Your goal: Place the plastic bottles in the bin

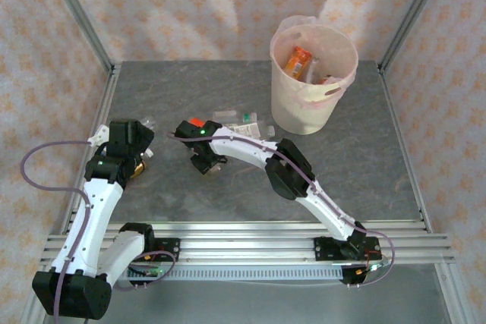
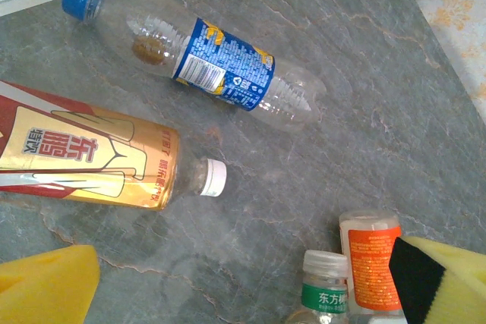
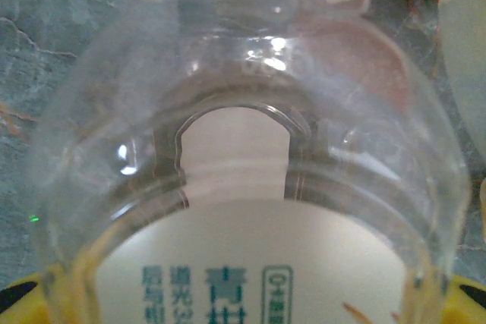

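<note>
Clear bottle with a white label printed in green, sitting between the right gripper's yellow fingers at mid-table.

The bottle is see-through and ribbed, close over the grey marbled table; I cannot tell whether the jaws are clamped on it or merely around it. The right arm stretches long and low toward the left. The cream bin stands well apart at the far right, orange-labelled bottles already in it. The left gripper hangs spread wide above a blue-capped bottle, an amber tea bottle, and orange-labelled and green-labelled bottles lying side by side.
</note>
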{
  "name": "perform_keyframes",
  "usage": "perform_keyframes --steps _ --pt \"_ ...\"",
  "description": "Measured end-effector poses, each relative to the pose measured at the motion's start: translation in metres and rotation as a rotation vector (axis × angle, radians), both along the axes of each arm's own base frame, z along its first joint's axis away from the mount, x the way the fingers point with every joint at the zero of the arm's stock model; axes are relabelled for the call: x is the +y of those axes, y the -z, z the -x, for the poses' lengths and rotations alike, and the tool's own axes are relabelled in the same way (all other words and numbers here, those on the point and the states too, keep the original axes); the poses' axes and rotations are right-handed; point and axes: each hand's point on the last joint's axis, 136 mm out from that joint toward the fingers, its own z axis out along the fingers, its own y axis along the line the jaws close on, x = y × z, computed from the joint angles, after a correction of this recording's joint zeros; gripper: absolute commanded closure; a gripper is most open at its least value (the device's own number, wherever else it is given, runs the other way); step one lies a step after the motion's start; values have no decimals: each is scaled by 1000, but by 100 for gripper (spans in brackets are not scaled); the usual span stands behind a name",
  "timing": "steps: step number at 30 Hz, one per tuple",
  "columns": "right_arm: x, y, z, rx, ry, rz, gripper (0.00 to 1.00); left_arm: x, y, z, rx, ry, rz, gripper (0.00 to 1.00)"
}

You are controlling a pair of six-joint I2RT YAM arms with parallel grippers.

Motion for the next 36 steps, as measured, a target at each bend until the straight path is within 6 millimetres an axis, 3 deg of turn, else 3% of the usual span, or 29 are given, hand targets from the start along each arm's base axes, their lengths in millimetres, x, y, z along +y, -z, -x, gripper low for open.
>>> perform_keyframes --steps 4,7,12,16,20,26,36 --pt "1 -15 10 14 -6 -32 58 0 0 0 0 0 0 0" --pt "-1 -46 15 -6 -10 -78 59 0 0 1 1 -1 -1 0" --pt "-3 -133 9 -130 10 -230 61 0 -1 1 -4 -1 -1 0" --pt "-16 -192 -1 -226 68 -330 69 0 -1 2 -4 0 -1 0" --pt "-41 -226 -26 -287 178 -392 70 0 0 2 -2 0 0 0" --pt "-88 -258 -74 -366 356 -456 71 0 2 2 5 1 -2 0" --pt "-170 -333 -126 -508 616 -638 73 -1 8 1 26 4 1 0"
